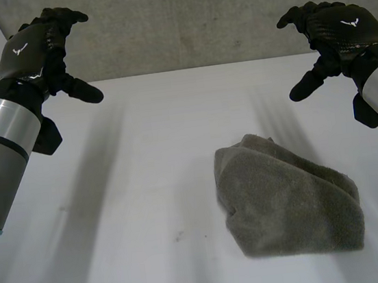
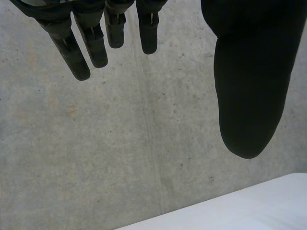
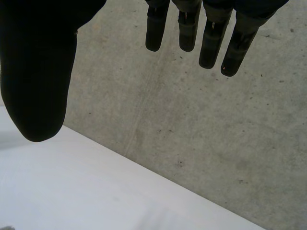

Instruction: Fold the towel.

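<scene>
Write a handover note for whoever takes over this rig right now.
Left hand: open, raised above the table, far left, holding nothing.
Right hand: open, raised at the far right, holding nothing.
Towel: grey, lying on the table nearer the right arm, touched by neither hand.
Done: no folding yet; it lies in a compact, uneven bundle.
Left: the folding itself.

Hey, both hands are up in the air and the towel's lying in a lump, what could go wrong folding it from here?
1. The towel lies bunched, with no clear corner showing, so a hand could pinch several layers and fold it crooked.
2. It sits on the table toward the side of the right hand, far from the left hand; a one-sided grab might drag it rather than fold it.
</scene>
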`<state>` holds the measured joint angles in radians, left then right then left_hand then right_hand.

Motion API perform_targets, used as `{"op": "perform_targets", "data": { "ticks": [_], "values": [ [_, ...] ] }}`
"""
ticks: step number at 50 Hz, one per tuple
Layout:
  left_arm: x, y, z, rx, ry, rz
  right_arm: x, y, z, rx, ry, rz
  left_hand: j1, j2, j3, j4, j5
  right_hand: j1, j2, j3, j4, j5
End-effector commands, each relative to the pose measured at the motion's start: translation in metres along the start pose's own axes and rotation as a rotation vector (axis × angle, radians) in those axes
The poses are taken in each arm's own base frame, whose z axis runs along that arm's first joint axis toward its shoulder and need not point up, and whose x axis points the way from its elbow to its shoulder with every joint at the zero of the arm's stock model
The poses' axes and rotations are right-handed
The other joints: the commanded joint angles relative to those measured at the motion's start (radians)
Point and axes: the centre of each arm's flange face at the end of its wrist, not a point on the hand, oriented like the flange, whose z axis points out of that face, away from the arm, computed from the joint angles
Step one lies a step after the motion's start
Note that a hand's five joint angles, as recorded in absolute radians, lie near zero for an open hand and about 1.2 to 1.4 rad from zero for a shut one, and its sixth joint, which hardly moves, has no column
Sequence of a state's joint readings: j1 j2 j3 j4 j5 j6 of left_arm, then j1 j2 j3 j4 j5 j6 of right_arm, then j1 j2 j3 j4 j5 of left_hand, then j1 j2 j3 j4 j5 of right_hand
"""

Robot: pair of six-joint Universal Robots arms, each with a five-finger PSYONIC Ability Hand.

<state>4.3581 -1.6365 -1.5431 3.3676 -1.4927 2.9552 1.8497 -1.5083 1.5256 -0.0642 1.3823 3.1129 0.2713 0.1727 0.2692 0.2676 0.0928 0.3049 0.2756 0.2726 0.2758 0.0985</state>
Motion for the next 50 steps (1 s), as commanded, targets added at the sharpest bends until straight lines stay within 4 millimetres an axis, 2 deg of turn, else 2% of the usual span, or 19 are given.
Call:
{"op": "perform_targets", "data": {
  "ticks": [1,12,16,17,19,21,22,24,25,26,27,28,29,31,34,36,42,43,50],
  "values": [
    [0.004,0.009,0.002,-0.022,0.015,0.050,0.001,0.003,0.002,-0.007,-0.001,-0.001,-0.058,0.041,-0.056,-0.054,-0.054,-0.130,-0.101,-0.098,-0.101,-0.099],
    [0.005,0.010,0.002,-0.023,0.018,0.059,0.001,0.005,0.003,-0.013,-0.001,-0.003,-0.069,0.029,-0.067,-0.066,-0.066,-0.130,-0.101,-0.098,-0.101,-0.099],
    [0.005,0.010,0.001,-0.025,0.021,0.060,0.001,0.005,0.003,-0.011,-0.001,-0.001,0.045,0.144,0.047,0.049,0.049,-0.130,-0.101,-0.098,-0.101,-0.099],
    [0.006,0.012,0.001,-0.030,0.023,0.061,0.001,0.005,0.003,-0.011,-0.001,-0.001,0.199,0.298,0.201,0.203,0.203,0.162,0.191,0.194,0.191,0.194],
    [0.006,0.013,0.000,-0.034,0.026,0.060,0.002,0.004,0.004,-0.008,0.001,-0.002,0.312,0.411,0.314,0.316,0.316,0.238,0.267,0.270,0.267,0.270],
    [0.014,0.020,-0.001,-0.051,0.052,0.055,0.004,0.003,0.004,-0.004,0.009,0.000,0.345,0.443,0.347,0.348,0.348,0.129,0.159,0.162,0.159,0.161],
    [0.014,0.020,-0.001,-0.051,0.052,0.055,0.008,0.001,0.006,-0.002,0.021,-0.006,0.344,0.443,0.347,0.348,0.348,-0.130,-0.101,-0.098,-0.101,-0.099],
    [0.020,0.027,-0.001,-0.070,0.074,0.055,0.013,-0.002,0.008,-0.001,0.038,-0.021,0.286,0.384,0.288,0.289,0.290,-0.130,-0.101,-0.098,-0.101,-0.099],
    [0.028,0.037,-0.002,-0.094,0.097,0.056,0.017,-0.002,0.010,-0.024,0.044,-0.045,0.143,0.242,0.145,0.147,0.147,-0.130,-0.101,-0.098,-0.101,-0.099],
    [0.028,0.037,-0.002,-0.094,0.097,0.056,0.018,0.002,0.008,-0.076,0.045,-0.070,0.142,0.241,0.144,0.146,0.146,-0.130,-0.101,-0.098,-0.101,-0.099],
    [0.037,0.048,-0.002,-0.122,0.124,0.062,0.018,0.003,0.008,-0.077,0.045,-0.070,-0.044,0.054,-0.042,-0.040,-0.040,-0.130,-0.101,-0.098,-0.101,-0.099],
    [0.050,0.065,0.000,-0.155,0.161,0.081,0.018,0.009,0.006,-0.136,0.041,-0.098,-0.072,0.026,-0.070,-0.068,-0.068,-0.130,-0.101,-0.098,-0.101,-0.099],
    [0.050,0.065,0.000,-0.156,0.161,0.081,0.019,0.016,0.002,-0.195,0.042,-0.119,-0.072,0.026,-0.070,-0.069,-0.069,-0.130,-0.101,-0.098,-0.101,-0.099],
    [0.074,0.096,0.001,-0.211,0.235,0.131,0.024,0.024,-0.001,-0.249,0.051,-0.134,-0.070,0.029,-0.067,-0.066,-0.066,-0.130,-0.101,-0.098,-0.101,-0.099],
    [0.087,0.111,0.000,-0.233,0.277,0.168,0.034,0.042,-0.008,-0.331,0.073,-0.122,-0.064,0.035,-0.062,-0.060,-0.060,-0.130,-0.101,-0.098,-0.101,-0.099],
    [0.105,0.139,-0.003,-0.274,0.334,0.239,0.037,0.053,-0.013,-0.369,0.077,-0.108,-0.061,0.038,-0.059,-0.057,-0.057,-0.130,-0.101,-0.098,-0.101,-0.099],
    [0.126,0.183,-0.016,-0.338,0.419,0.335,0.040,0.094,-0.033,-0.479,0.090,-0.069,-0.052,0.047,-0.050,-0.048,-0.048,-0.130,-0.101,-0.098,-0.101,-0.099],
    [0.126,0.183,-0.016,-0.338,0.419,0.336,0.040,0.103,-0.037,-0.495,0.090,-0.062,-0.052,0.047,-0.050,-0.048,-0.048,-0.130,-0.101,-0.098,-0.101,-0.099],
    [0.138,0.214,-0.032,-0.396,0.473,0.360,0.038,0.129,-0.049,-0.518,0.071,-0.037,0.021,0.120,0.023,0.025,0.025,-0.129,-0.100,-0.097,-0.100,-0.097]
  ]
}}
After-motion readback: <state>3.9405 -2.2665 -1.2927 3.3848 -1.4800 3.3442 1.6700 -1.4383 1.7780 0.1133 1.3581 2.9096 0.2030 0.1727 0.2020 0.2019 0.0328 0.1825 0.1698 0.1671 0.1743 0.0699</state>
